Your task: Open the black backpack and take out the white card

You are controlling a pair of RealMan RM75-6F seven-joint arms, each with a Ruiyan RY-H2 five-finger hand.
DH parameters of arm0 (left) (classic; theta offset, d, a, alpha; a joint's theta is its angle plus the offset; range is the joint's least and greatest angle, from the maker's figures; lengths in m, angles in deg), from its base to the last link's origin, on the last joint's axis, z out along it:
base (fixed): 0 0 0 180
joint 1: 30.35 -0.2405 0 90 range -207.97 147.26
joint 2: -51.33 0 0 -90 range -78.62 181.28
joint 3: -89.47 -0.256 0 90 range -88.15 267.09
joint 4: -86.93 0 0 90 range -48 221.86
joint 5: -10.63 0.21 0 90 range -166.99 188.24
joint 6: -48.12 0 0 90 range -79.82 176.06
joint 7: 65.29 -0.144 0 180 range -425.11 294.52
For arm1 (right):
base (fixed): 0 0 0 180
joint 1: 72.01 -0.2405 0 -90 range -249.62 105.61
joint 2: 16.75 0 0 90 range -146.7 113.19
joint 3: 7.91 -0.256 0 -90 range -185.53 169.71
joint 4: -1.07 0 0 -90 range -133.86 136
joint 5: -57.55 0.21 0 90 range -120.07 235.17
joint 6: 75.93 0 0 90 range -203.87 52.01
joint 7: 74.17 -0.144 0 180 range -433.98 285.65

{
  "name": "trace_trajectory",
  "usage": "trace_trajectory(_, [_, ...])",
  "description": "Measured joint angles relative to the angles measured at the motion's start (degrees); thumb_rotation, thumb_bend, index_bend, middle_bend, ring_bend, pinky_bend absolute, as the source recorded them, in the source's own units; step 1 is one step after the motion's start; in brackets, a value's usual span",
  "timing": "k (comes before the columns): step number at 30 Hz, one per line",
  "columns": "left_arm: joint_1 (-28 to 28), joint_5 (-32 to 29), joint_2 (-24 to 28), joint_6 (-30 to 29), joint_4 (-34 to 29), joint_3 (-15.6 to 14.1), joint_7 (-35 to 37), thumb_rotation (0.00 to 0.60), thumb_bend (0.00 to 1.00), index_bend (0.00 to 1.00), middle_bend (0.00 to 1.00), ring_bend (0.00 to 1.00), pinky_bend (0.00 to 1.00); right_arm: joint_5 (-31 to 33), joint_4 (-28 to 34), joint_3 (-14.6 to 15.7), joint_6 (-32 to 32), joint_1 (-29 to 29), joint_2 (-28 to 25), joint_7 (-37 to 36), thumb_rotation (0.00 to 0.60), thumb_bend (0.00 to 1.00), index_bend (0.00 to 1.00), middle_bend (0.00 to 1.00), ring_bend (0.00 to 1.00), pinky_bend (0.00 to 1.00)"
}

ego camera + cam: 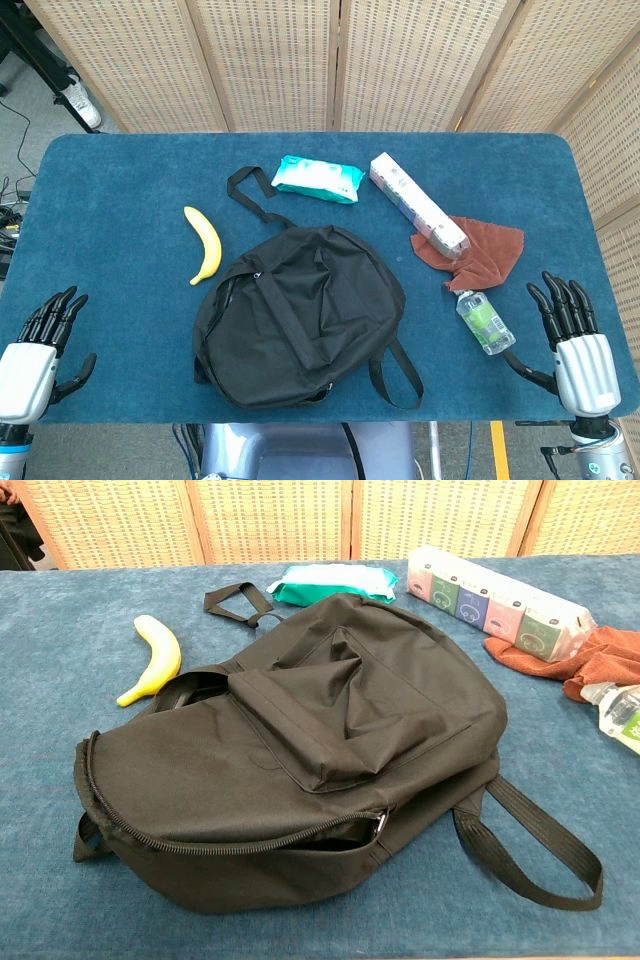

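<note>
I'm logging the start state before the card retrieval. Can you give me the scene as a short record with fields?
backpack: black backpack lies flat mid-table, main zip partly open
zip pull: metal pull on the near side
white card: not visible
left hand: left hand open, at the table's near left corner, holds nothing
right hand: right hand open, by the near right edge, holds nothing
beside the bag: banana, wipes pack, tissue box, red cloth, water bottle
</note>
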Motion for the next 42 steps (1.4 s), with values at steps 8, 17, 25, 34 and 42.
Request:
trace_trajectory(8, [-0.07,0.07,-0.07,-0.08,0.09,-0.06,-0.11,0.6,0.38,0.04,0.0,0.0,0.13,-0.62,0.13,0.43,0.36,-0.18,-0.12,-0.3,0.6,0.0,0.05,0.0,0.0,0.0])
trace_trajectory(17, [-0.12,-0.07,-0.16,-0.44,-0.06,0.21,-0.12,0.6,0.38,0.04,0.0,0.0,0.13,-5.47,0.27,3.51,4.08,-1.93,0.04,-0.92,0.6,0.0,0.05,0.0,0.0,0.0])
trace_trajectory(25, [-0.08,-2.03,-0.28,-0.17,0.22,1.01,-0.31,0.6,0.38,0.04,0.0,0.0,0.13,-15.58,1.81,9.02,14.69,-9.69,-0.75,-8.23,0.6,0.0,0.05,0.0,0.0,0.0])
trace_trajectory(34, [0.36,-3.03,-0.66,0.89,0.55,1.31,-0.62,0.6,0.38,0.04,0.0,0.0,0.13,-19.89,8.59,9.7,30.81,-20.5,-0.02,-7.64,0.6,0.0,0.05,0.0,0.0,0.0])
trace_trajectory(42, [0.65,-4.49,-0.53,1.53,0.7,1.83,0.07,0.6,0.38,0.04,0.0,0.0,0.13,-14.48,11.0,6.45,42.73,-26.7,6.39,-2.96,0.6,0.0,0.05,0.0,0.0,0.0])
